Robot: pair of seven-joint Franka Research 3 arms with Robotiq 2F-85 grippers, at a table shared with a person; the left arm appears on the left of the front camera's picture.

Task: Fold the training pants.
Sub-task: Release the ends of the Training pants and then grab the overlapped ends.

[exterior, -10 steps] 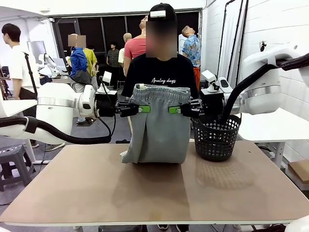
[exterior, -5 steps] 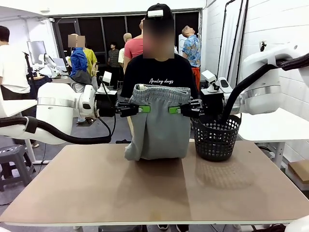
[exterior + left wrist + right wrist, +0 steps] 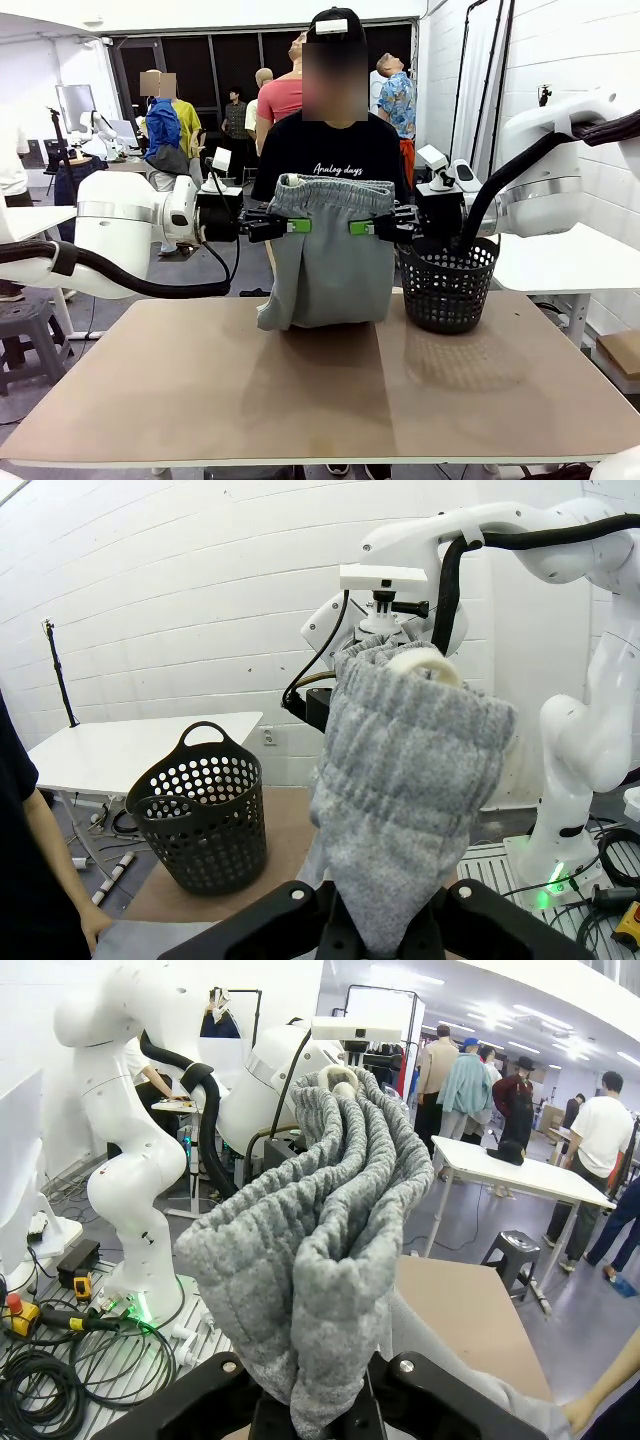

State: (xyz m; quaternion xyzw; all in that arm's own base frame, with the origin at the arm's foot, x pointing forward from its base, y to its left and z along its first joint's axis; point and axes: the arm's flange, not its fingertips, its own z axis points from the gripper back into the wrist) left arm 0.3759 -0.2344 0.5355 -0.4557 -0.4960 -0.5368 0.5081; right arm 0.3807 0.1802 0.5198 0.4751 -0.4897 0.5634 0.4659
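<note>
The left gripper and right gripper are each clamped shut on the waistband of the pants. The pants hang over the far side of the table. The person's black shirt reads "Analog days".

The left arm is made of rounded, glossy white shells with a silver ring at one joint, and a thick black ribbed cable runs along it. The right arm has the same white casing and a silver band, with a black hose leading to its wrist. Each wrist carries a small white camera block. The left claw and right claw are black with bright green pads. A green light glows on the right arm's base. The person wears a black T-shirt with white script lettering and a black cap with a white patch
</note>
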